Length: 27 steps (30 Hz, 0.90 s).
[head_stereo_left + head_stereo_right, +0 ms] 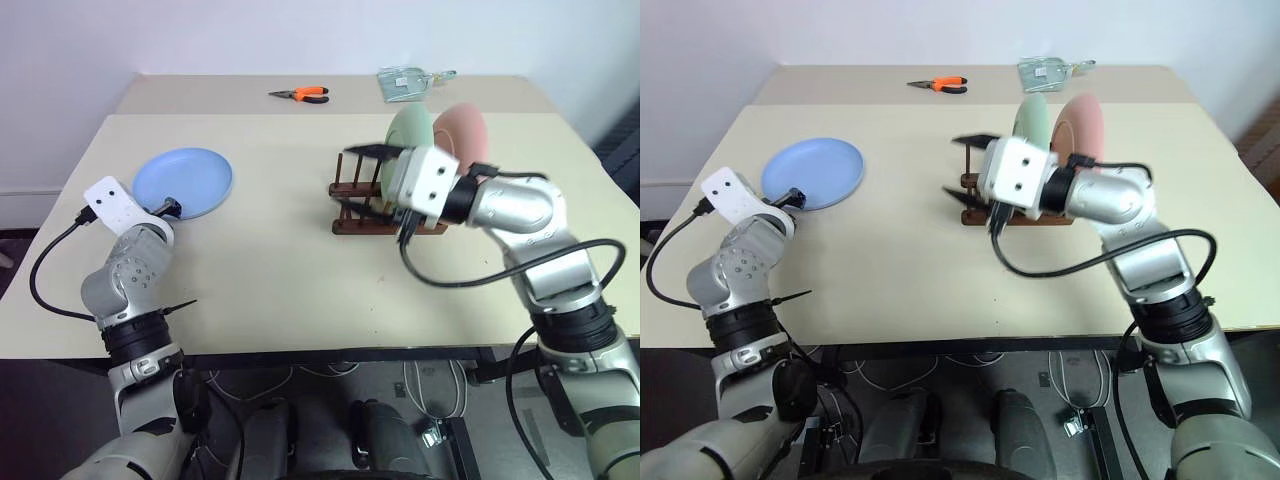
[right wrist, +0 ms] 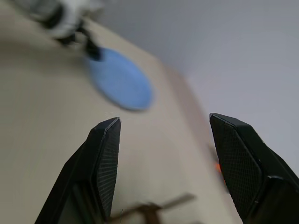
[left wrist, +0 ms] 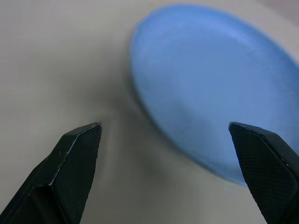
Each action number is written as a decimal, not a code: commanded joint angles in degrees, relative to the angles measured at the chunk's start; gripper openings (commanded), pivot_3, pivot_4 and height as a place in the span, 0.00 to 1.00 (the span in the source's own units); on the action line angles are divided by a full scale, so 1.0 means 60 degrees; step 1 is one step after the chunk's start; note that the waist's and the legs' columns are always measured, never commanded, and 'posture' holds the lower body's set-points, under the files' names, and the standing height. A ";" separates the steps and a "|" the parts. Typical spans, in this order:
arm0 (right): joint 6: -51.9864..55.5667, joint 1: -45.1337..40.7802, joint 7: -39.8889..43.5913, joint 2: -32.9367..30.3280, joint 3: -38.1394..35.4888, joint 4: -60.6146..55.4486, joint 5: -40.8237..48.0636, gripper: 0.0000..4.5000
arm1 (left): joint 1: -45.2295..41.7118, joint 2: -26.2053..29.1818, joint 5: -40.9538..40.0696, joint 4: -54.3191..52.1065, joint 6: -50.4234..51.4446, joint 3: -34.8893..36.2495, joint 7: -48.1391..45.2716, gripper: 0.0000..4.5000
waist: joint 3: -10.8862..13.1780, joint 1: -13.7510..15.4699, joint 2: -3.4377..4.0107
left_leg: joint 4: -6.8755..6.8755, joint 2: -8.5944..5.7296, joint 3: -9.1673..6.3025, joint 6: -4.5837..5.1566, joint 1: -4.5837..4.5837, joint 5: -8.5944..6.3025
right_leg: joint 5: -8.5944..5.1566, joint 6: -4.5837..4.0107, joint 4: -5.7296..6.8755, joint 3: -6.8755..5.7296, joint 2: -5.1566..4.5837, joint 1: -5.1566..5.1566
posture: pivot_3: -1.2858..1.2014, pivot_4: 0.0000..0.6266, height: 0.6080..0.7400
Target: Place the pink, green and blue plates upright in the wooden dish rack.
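The left arm bends out low over the table [image 1: 260, 270], its left gripper [image 3: 166, 133] at the near edge of the blue plate [image 1: 184, 182], which lies flat at ten o'clock; jaws spread wide, empty. The right arm reaches in level, its right gripper [image 2: 163, 123] above the wooden dish rack [image 1: 352, 218], jaws parted, holding nothing. The green plate [image 1: 407, 135] and pink plate [image 1: 464, 130] stand upright in the rack at one o'clock.

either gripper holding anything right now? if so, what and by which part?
Nothing is held. The left gripper is open beside the near rim of the blue plate, which lies flat on the table. The right gripper is open with nothing between its fingers.
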 commanded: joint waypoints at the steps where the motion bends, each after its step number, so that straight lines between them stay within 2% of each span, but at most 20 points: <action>1: -0.0359 0.0403 0.0047 0.0273 0.0432 -0.0542 -0.0360 0.68 | -0.0824 0.0173 -0.0192 0.1347 -0.0165 0.0102 -0.0405 0.99 | -0.0001 0.0003 -0.0002 | 0.0000 -0.0002 -0.0001 -0.0006 0.0000 0.0003 | 0.0000 0.0000 -0.0003 -0.0002 -0.0001 0.0002 | 0.52 0.24 1.00; 4: -0.0614 0.0814 -0.0034 0.0424 0.0715 -0.0486 -0.0778 0.68 | -0.1422 0.0193 -0.0360 0.2609 -0.0556 0.0483 -0.0516 0.99 | -0.0002 -0.0007 -0.0003 | 0.0000 -0.0007 -0.0001 -0.0013 0.0001 0.0007 | 0.0000 0.0000 -0.0001 -0.0002 -0.0007 0.0001 | 0.52 0.24 1.00; 6: -0.0631 0.1008 -0.0089 0.0487 0.0750 -0.0467 -0.0934 0.68 | -0.1747 0.0196 -0.0462 0.3274 -0.0933 0.0717 -0.0509 0.88 | -0.0002 -0.0026 -0.0003 | -0.0002 -0.0007 -0.0001 -0.0016 0.0003 0.0007 | 0.0000 0.0000 -0.0001 -0.0003 -0.0008 0.0001 | 0.52 0.24 1.00; 7: -0.0629 0.1086 -0.0117 0.0506 0.0752 -0.0466 -0.1015 0.68 | -0.1848 0.0204 -0.0495 0.3470 -0.1088 0.0794 -0.0514 0.80 | -0.0002 -0.0030 -0.0003 | -0.0003 -0.0007 -0.0001 -0.0018 0.0005 0.0008 | 0.0000 0.0000 0.0000 -0.0003 -0.0007 0.0001 | 0.52 0.24 1.00; 9: -0.0621 0.1192 -0.0242 0.0548 0.0713 -0.0426 -0.1231 0.68 | -0.1974 0.0228 -0.0508 0.3679 -0.1315 0.0828 -0.0563 0.58 | -0.0002 -0.0027 -0.0003 | -0.0006 -0.0006 -0.0001 -0.0020 0.0007 0.0009 | 0.0000 0.0000 0.0000 -0.0002 -0.0007 0.0001 | 0.52 0.24 1.00; 12: -0.0589 0.1242 -0.0455 0.0551 0.0636 -0.0293 -0.1620 0.68 | -0.1991 0.0239 -0.0531 0.3594 -0.1325 0.0710 -0.0573 0.20 | -0.0002 -0.0017 -0.0003 | -0.0006 -0.0007 -0.0001 -0.0022 0.0008 0.0009 | 0.0001 0.0000 0.0001 -0.0002 -0.0012 0.0001 | 0.52 0.24 1.00; 13: -0.0553 0.1214 -0.0520 0.0558 0.0606 -0.0226 -0.1707 0.68 | -0.1942 0.0246 -0.0508 0.3437 -0.1304 0.0591 -0.0644 0.11 | -0.0001 -0.0016 -0.0005 | -0.0006 -0.0007 -0.0001 -0.0022 0.0008 0.0008 | 0.0000 0.0000 0.0001 -0.0002 -0.0013 0.0001 | 0.52 0.24 1.00; 14: -0.0374 0.1130 -0.0541 0.0566 0.0556 -0.0131 -0.1730 0.74 | -0.1803 0.0264 -0.0365 0.2914 -0.1378 0.0158 -0.0978 0.01 | -0.0002 -0.0019 -0.0006 | -0.0006 -0.0007 -0.0001 -0.0023 0.0007 0.0008 | 0.0000 0.0000 0.0001 -0.0002 -0.0014 0.0001 | 0.52 0.24 1.00; 16: -0.0148 0.0939 -0.0599 0.0598 0.0491 0.0066 -0.1807 0.87 | -0.1489 0.0201 -0.0249 0.1530 -0.1767 -0.0636 -0.1774 0.00 | -0.0002 -0.0049 -0.0006 | -0.0006 -0.0007 -0.0001 -0.0024 0.0007 0.0007 | 0.0001 -0.0001 -0.0001 -0.0001 -0.0015 0.0002 | 0.52 0.24 1.00; 17: -0.0113 0.0889 -0.0605 0.0608 0.0483 0.0114 -0.1840 0.97 | -0.1378 0.0168 -0.0255 0.1093 -0.1893 -0.0838 -0.1992 0.00 | -0.0002 -0.0052 -0.0006 | -0.0009 -0.0007 0.0002 -0.0025 0.0007 0.0007 | 0.0001 -0.0001 -0.0001 0.0001 -0.0017 0.0001 | 0.52 0.24 1.00; 18: -0.0180 0.0815 -0.0622 0.0601 0.0501 0.0189 -0.1956 0.99 | -0.1270 0.0100 -0.0337 0.0507 -0.1948 -0.1033 -0.2172 0.00 | -0.0002 -0.0048 -0.0006 | -0.0011 -0.0007 0.0002 -0.0026 0.0007 0.0007 | 0.0001 -0.0001 -0.0002 0.0001 -0.0018 0.0000 | 0.52 0.24 1.00; 22: -0.1221 -0.0134 -0.1350 0.0623 0.0824 0.1335 -0.3441 0.99 | -0.1135 -0.0468 -0.1100 -0.2370 -0.1036 -0.1949 -0.2392 0.00 | 0.0001 -0.0057 -0.0010 | -0.0014 -0.0005 0.0001 -0.0030 -0.0003 0.0009 | 0.0002 -0.0003 0.0000 0.0005 -0.0020 -0.0014 | 0.52 0.24 1.00; 27: -0.2386 -0.1134 -0.2185 0.0738 0.1102 0.2842 -0.4724 0.99 | -0.1376 -0.1133 -0.1997 -0.4103 0.0510 -0.2289 -0.1737 0.00 | 0.0001 -0.0080 -0.0009 | -0.0016 -0.0006 0.0001 -0.0029 -0.0003 0.0010 | 0.0002 -0.0003 -0.0001 0.0006 -0.0018 -0.0014 | 0.52 0.24 1.00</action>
